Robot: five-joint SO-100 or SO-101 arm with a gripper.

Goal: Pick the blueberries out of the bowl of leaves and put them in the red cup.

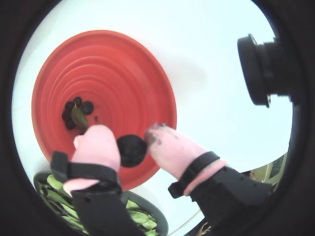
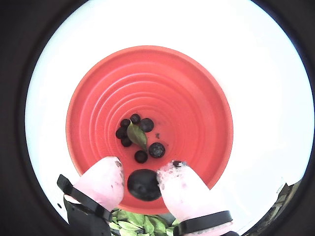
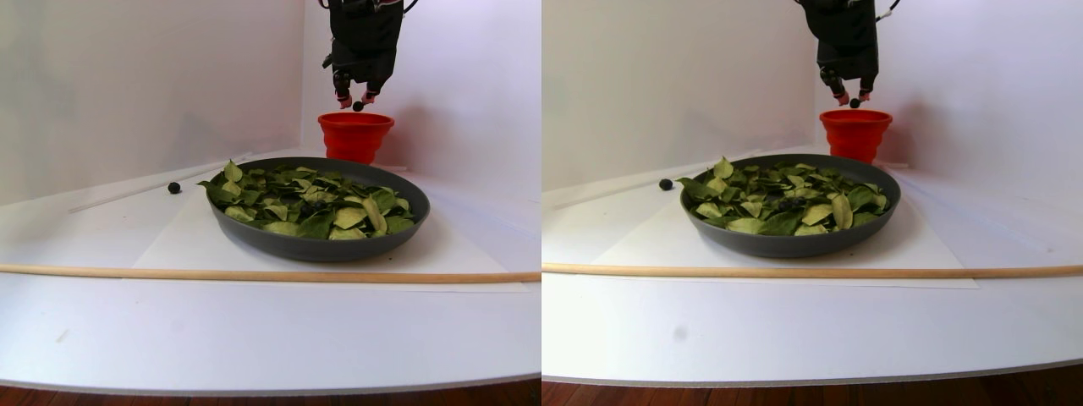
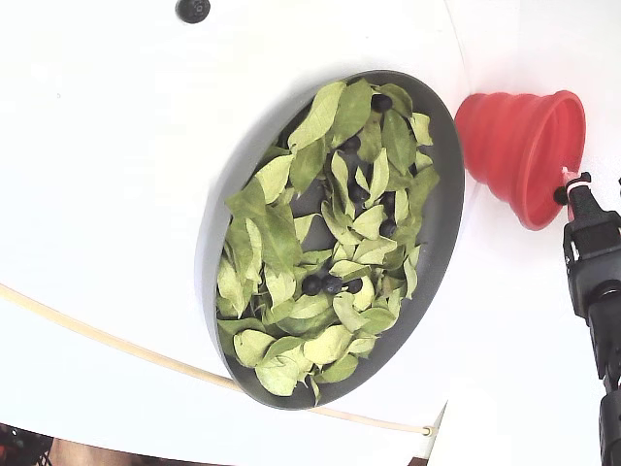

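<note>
My gripper [image 1: 129, 140] [image 2: 143, 167] hangs over the red cup [image 1: 113, 64] [image 2: 187, 98] [image 3: 355, 135] [image 4: 514, 146], its pink fingers shut on one blueberry [image 1: 132, 150] [image 2: 143, 184] [image 3: 358, 106]. Several blueberries [image 1: 74, 110] [image 2: 156, 150] and one green leaf [image 2: 138, 135] lie at the cup's bottom. The dark grey bowl of leaves [image 3: 313, 245] [image 4: 446, 223] stands right beside the cup. More blueberries [image 4: 325, 284] show among its leaves. In the fixed view the gripper [image 4: 568, 189] is at the cup's rim.
One stray blueberry [image 3: 173, 187] [image 4: 193, 10] lies on the white table away from the bowl. A thin wooden rod [image 3: 254, 274] [image 4: 97, 335] runs across the table in front of the bowl. A black camera lens [image 1: 261, 69] juts in at the right of a wrist view.
</note>
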